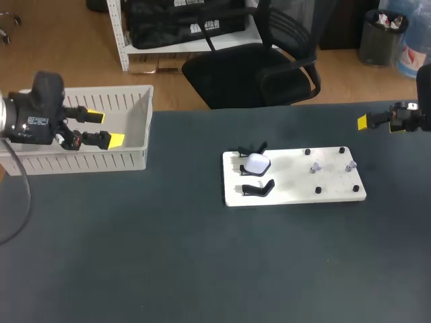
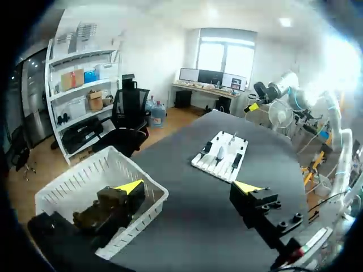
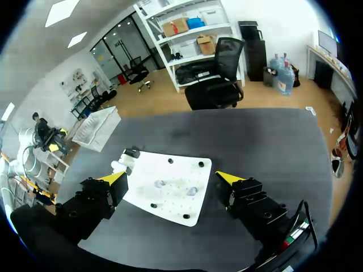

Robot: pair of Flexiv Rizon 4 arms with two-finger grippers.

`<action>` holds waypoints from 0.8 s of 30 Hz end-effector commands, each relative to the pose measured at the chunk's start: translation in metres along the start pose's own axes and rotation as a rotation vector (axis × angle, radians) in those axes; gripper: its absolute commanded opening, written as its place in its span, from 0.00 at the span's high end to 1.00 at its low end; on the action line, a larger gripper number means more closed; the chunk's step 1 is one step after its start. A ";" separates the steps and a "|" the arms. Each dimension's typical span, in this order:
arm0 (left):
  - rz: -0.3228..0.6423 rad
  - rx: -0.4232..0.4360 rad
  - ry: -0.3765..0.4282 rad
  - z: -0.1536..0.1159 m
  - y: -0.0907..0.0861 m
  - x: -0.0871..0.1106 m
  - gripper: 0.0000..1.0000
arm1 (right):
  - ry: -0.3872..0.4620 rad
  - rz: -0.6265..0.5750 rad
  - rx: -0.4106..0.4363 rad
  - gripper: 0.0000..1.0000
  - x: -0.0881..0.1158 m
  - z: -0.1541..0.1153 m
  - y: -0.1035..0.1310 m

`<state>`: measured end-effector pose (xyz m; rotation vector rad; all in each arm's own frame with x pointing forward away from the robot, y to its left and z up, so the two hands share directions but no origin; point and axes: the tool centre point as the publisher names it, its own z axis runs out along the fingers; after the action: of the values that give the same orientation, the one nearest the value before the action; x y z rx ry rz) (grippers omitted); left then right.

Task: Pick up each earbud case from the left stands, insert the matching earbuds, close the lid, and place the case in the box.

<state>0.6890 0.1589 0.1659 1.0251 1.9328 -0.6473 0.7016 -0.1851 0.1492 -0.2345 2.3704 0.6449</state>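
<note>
Head view shows the earbud case (image 1: 256, 163) whole, right wrist view partly

Left gripper (image 1: 105, 128): two black angular finger blocks (image 2: 266, 209), each ending in a bright yellow wedge-shaped tip (image 1: 94, 116). Directly behind the yellow tips sits a black rounded wrist housing (image 1: 42, 101) with a small white label. Further behind the yellow tips is a silver-grey cylindrical arm link (image 1: 5, 118), from which a thin black cable (image 1: 29, 195) loops out. Round screw heads (image 2: 295, 216) are recessed in the finger blocks.

Right gripper (image 3: 171, 177): same black stepped blocks. A red and green marking (image 3: 290, 241) and a black cable loop (image 3: 303, 212) lie behind its yellow tips
</note>
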 end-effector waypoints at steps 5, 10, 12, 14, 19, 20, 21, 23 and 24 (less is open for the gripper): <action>0.082 0.218 -0.279 -0.004 0.004 0.004 0.00 | 0.001 0.000 0.002 0.00 0.000 0.000 0.000; 0.082 0.218 -0.279 -0.004 0.004 0.004 0.00 | 0.001 0.000 0.002 0.00 0.000 0.000 0.000; 0.081 0.211 -0.275 -0.001 0.000 0.006 0.00 | 0.001 0.000 0.002 0.00 0.000 0.000 0.000; 0.097 0.212 -0.246 0.006 -0.010 0.006 0.00 | 0.001 0.000 0.002 0.00 0.000 0.000 0.000; 0.132 0.313 -0.217 0.035 -0.031 -0.002 0.00 | 0.001 0.000 0.002 0.00 0.000 0.000 0.000; 0.144 0.315 -0.190 0.042 -0.036 -0.005 0.00 | 0.001 0.000 0.002 0.00 0.000 0.000 0.000; 0.159 0.321 -0.177 0.048 -0.040 -0.008 0.00 | 0.001 0.000 0.002 0.00 0.000 0.000 0.000; 0.186 0.345 -0.146 0.062 -0.048 -0.013 0.00 | 0.001 0.000 0.002 0.00 0.000 0.000 0.000; 0.201 0.344 -0.121 0.069 -0.052 -0.015 0.00 | 0.001 0.000 0.002 0.00 0.000 0.000 0.000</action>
<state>0.6620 0.1009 0.1528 1.2736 1.5766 -0.9431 0.7016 -0.1850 0.1492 -0.2346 2.3704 0.6449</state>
